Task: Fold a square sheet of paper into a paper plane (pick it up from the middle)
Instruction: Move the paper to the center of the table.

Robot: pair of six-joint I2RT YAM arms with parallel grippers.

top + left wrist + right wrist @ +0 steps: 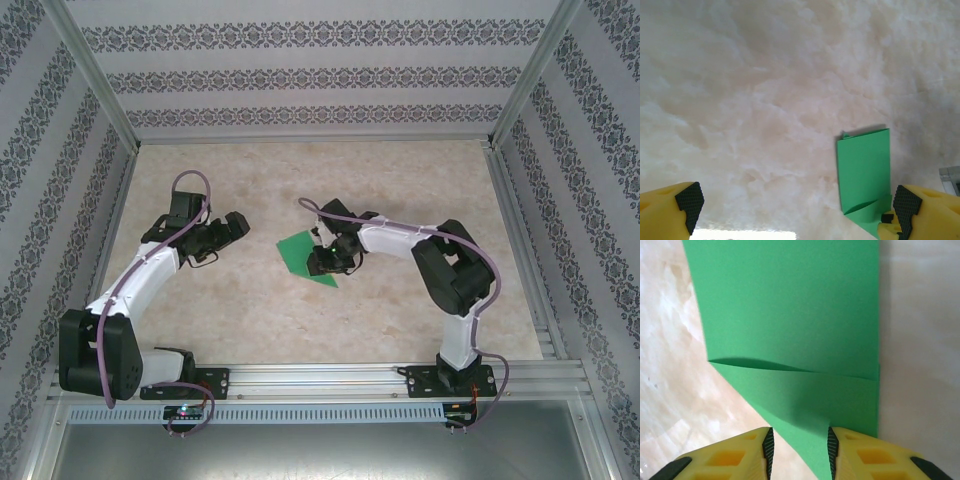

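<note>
favour the right hand [800, 440]: partly open, holding nothing, straddling the pointed end of the green paper [790, 315], flat on the counter [400, 180], length running straight ahead. left hand [795, 200] wide open, empty, well aside.

— Any writing, labels or numbers to read here?
— None I can make out. The walls [300, 80] carry a repeating ornamental pattern in bands, but it is not lettering.

High rear overview; wrist close-ups sharing green paper [863, 170]
</note>
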